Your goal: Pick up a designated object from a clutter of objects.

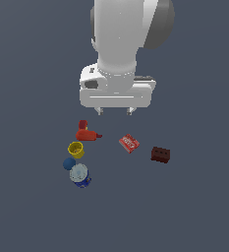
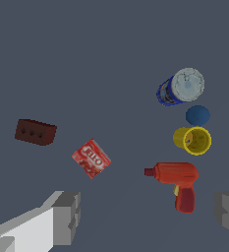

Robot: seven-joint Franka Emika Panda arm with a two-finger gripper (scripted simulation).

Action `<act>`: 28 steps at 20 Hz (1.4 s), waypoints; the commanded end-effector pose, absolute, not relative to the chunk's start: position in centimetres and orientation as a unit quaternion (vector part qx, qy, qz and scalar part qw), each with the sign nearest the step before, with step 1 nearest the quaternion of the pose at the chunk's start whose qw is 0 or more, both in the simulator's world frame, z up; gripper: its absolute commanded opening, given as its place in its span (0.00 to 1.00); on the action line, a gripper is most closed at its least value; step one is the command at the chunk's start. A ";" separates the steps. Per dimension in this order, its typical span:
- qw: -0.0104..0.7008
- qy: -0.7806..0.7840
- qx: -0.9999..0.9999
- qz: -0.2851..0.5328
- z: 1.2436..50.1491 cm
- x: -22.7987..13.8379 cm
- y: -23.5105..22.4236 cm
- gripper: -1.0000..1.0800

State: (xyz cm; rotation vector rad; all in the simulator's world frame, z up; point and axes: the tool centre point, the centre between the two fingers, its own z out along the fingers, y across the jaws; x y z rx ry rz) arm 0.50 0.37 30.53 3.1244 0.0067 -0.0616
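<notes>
The hand (image 1: 115, 111) hangs above the clutter with its fingers spread wide, holding nothing. The yellow cup (image 1: 76, 149) sits at centre-left of the exterior view, wedged between the red drill toy (image 1: 85, 133) above and the blue ball (image 1: 69, 164) and blue can (image 1: 80, 175) below. A good grasp probably means centring over the cup's smooth, tapered, round wall and closing where neither neighbour interferes. The red box (image 1: 129, 143) is flat and printed; the brown block (image 1: 160, 154) is blocky and dark.
</notes>
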 end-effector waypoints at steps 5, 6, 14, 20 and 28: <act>0.006 0.015 1.000 -0.019 29.1 1.0 -0.8 0.96; 0.005 0.018 1.000 -0.019 28.8 1.1 -1.1 0.96; -0.001 0.055 0.998 -0.015 24.7 2.1 -4.6 0.96; -0.005 0.092 0.996 -0.010 20.4 2.5 -8.4 0.96; -0.005 0.140 0.990 -0.004 14.9 2.1 -13.5 0.96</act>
